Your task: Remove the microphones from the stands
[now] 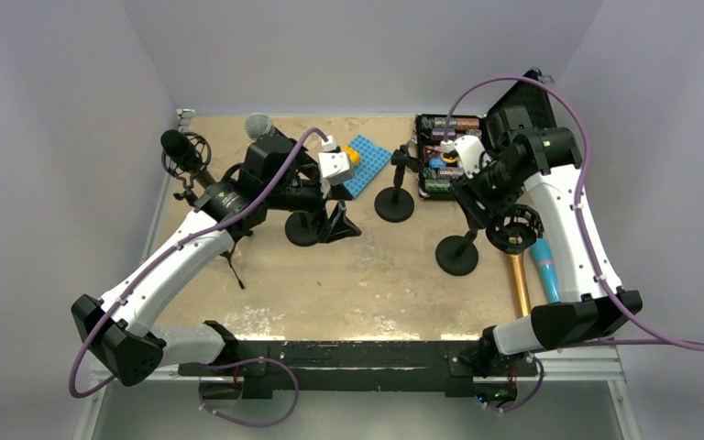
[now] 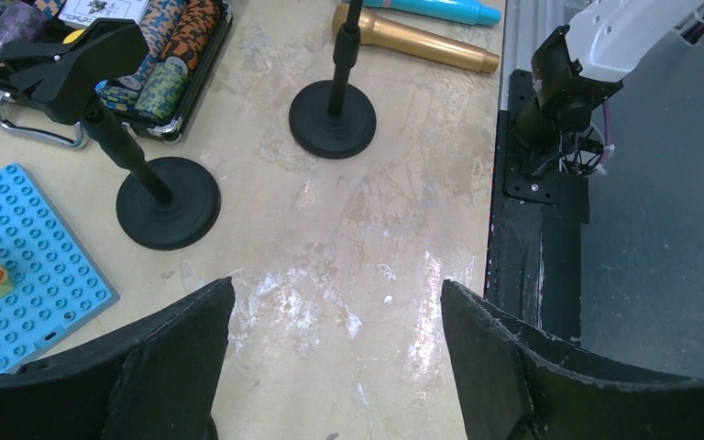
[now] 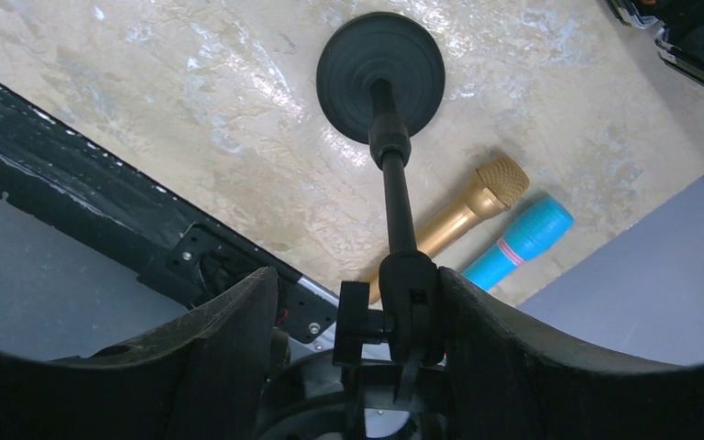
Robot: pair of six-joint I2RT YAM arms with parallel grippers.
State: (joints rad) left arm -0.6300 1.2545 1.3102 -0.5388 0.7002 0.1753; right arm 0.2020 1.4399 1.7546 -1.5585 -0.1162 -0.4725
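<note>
A microphone with a silver mesh head point(image 1: 258, 124) sits in a stand behind my left arm; its round base point(image 1: 301, 229) is beside my left gripper point(image 1: 341, 225). That gripper point(image 2: 337, 307) is open and empty, high over bare tabletop. A black microphone point(image 1: 180, 148) hangs in a shock mount on a tripod at the far left. My right gripper point(image 1: 490, 213) is open, its jaws astride the pivot joint point(image 3: 412, 293) and knob of a stand point(image 3: 380, 64) that carries an empty shock-mount ring point(image 1: 513, 229). The right finger point(image 3: 513, 367) lies against the joint; the left finger stands apart.
An empty clip stand point(image 1: 394, 202) stands mid-table, also in the left wrist view point(image 2: 167, 202). A gold microphone point(image 1: 518, 284) and a teal microphone point(image 1: 545, 270) lie at the right edge. A blue stud plate point(image 1: 367, 165) and an open poker-chip case point(image 1: 445, 156) are at the back.
</note>
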